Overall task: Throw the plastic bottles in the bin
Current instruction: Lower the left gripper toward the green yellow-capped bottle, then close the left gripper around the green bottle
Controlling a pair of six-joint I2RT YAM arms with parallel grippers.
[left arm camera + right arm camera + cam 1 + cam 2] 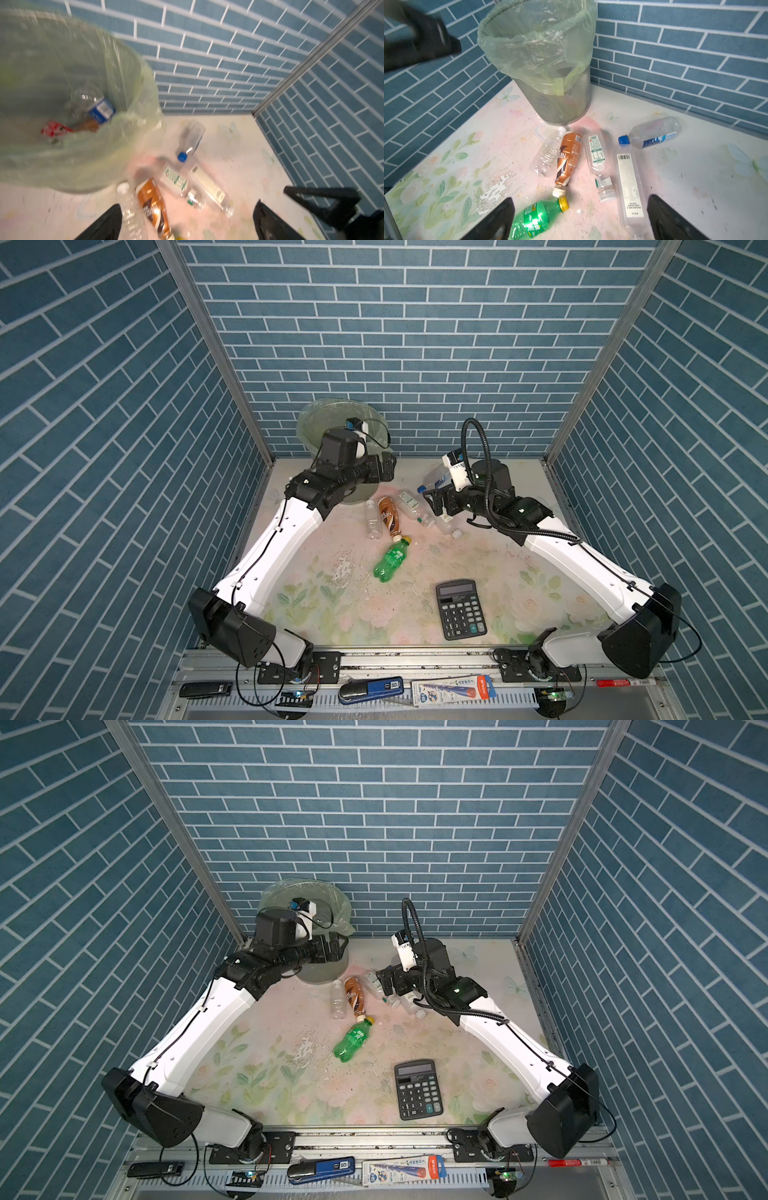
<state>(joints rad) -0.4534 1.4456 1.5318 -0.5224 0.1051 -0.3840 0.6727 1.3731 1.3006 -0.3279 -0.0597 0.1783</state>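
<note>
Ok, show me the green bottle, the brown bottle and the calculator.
green bottle (532,218): right wrist view, on its label.
brown bottle (568,158): right wrist view, middle of its body.
calculator (461,614): in a top view, on its keypad.

Three blue brick-patterned walls with white grout lines (415,344) enclose a pale floral-printed tabletop (324,605), pink and green, scuffed white near its middle; grey metal posts (216,352) stand at both back corners
</note>
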